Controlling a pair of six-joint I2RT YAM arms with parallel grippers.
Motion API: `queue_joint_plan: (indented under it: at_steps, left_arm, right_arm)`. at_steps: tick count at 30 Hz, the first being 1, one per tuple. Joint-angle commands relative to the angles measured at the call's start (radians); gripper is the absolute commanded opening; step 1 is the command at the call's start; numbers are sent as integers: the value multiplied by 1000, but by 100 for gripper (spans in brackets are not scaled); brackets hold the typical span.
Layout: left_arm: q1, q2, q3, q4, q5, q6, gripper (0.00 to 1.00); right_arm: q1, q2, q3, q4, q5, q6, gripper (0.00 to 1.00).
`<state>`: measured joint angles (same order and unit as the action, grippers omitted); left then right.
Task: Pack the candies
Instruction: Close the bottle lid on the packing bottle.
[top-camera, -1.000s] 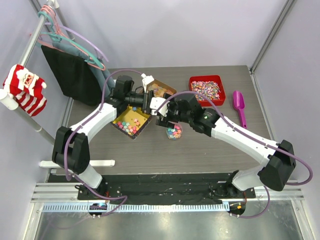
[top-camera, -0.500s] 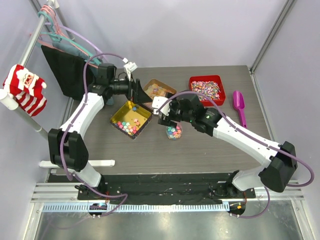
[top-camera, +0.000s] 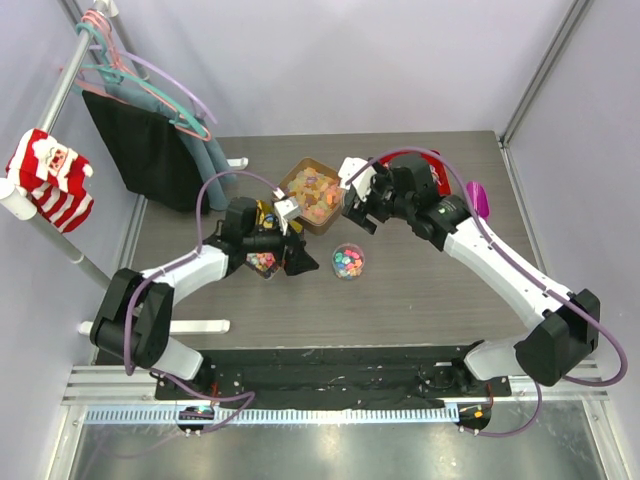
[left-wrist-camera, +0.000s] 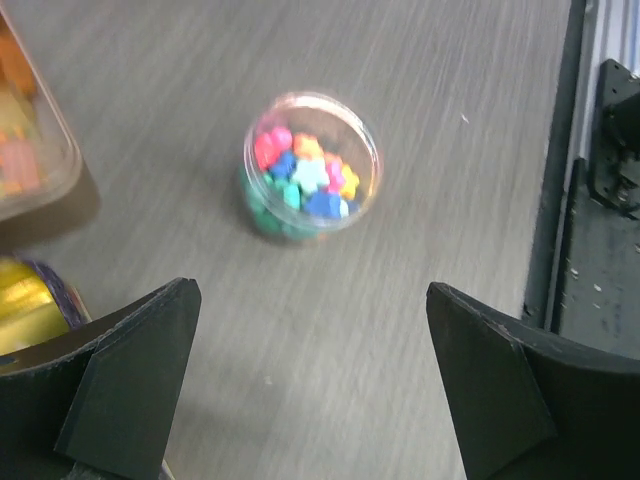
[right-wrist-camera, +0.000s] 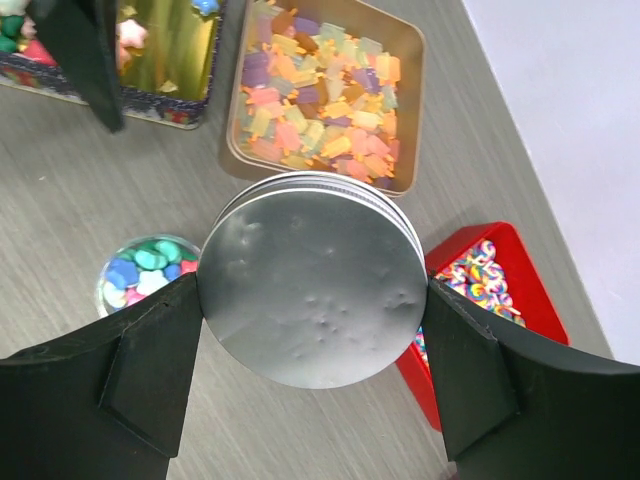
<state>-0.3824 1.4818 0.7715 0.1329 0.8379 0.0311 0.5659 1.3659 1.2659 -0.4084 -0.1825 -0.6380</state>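
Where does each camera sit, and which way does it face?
Top external: fixed above and behind the bases, facing down on the table; both arms show whole.
Left wrist: on the left arm, facing down at the clear jar of candies; open left gripper frames the bottom.
Right wrist: on the right arm, facing down; right gripper clamps a round metal lid, jar visible beside it.
Shared: all three show the jar.

Candies (left-wrist-camera: 305, 180) blurred, red tray (right-wrist-camera: 550, 300) half hidden behind lid (right-wrist-camera: 312, 280)
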Motion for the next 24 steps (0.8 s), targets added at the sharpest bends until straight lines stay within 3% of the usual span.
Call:
queue_joint_plan:
  at_steps: [1, 12, 24]
  left_arm:
    - [-45, -23, -29, 293, -86, 26, 100]
    - [-180, 110, -178, 597, -226, 50, 100]
    - [-210, 371, -210, 1060, -210, -20, 100]
  right_arm:
    - [6, 9, 18, -4, -44, 34, 66]
    - [0, 67, 90, -151, -117, 17, 67]
    - [-3, 131, 124, -303, -166, -28, 67]
